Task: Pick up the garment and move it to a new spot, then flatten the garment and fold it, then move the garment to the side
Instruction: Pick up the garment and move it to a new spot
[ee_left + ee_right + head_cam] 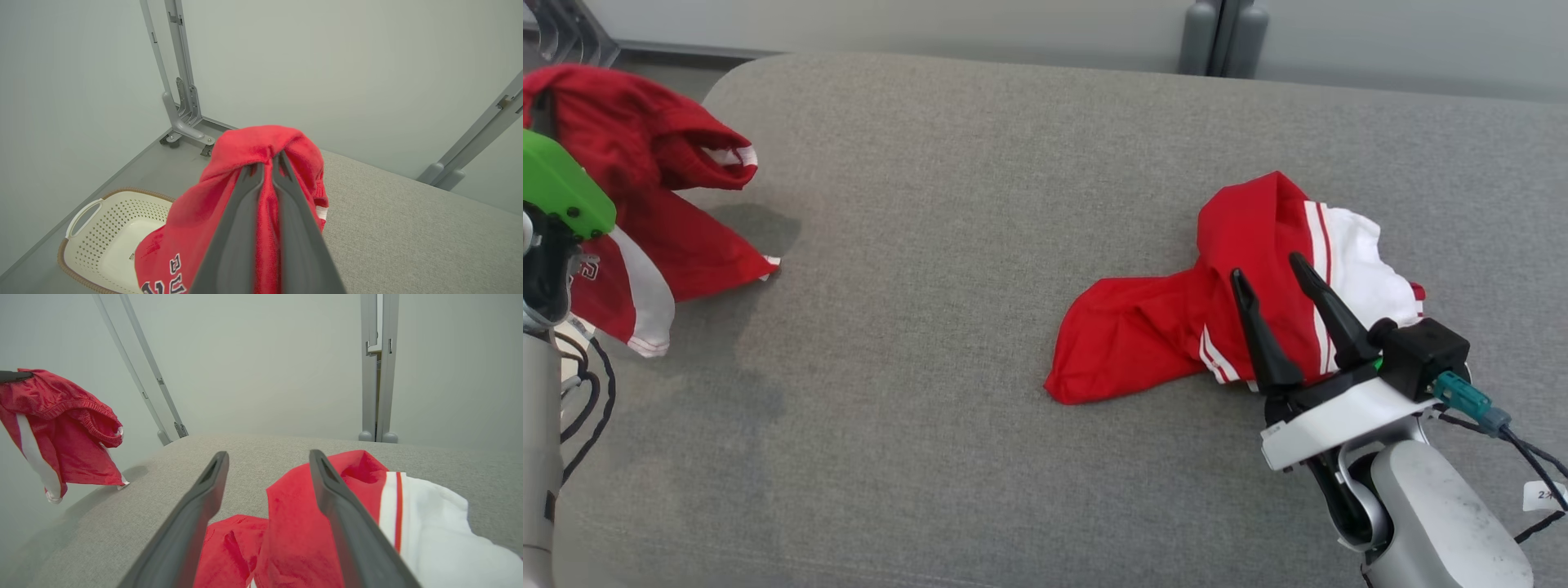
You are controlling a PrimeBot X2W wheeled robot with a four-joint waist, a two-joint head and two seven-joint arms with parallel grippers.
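Observation:
A red garment (645,180) with white side stripes and dark lettering hangs at the far left, above the left end of the grey padded table (980,204). My left gripper (269,160) is shut on a bunch of the garment (229,196) at its top. Seen from the right wrist, the garment (61,428) dangles with its lowest corner close to the table. My right gripper (1266,265) stands open at the lower right, fingers over a second red and white garment (1160,318) that lies crumpled on the table. The right gripper (268,454) holds nothing, and that second garment (294,522) lies below its fingers.
A cream laundry basket (81,212) sits on the floor below the table's left end. Grey metal frame posts (1221,37) stand behind the table against the pale wall. Cables (1519,449) trail from my right wrist.

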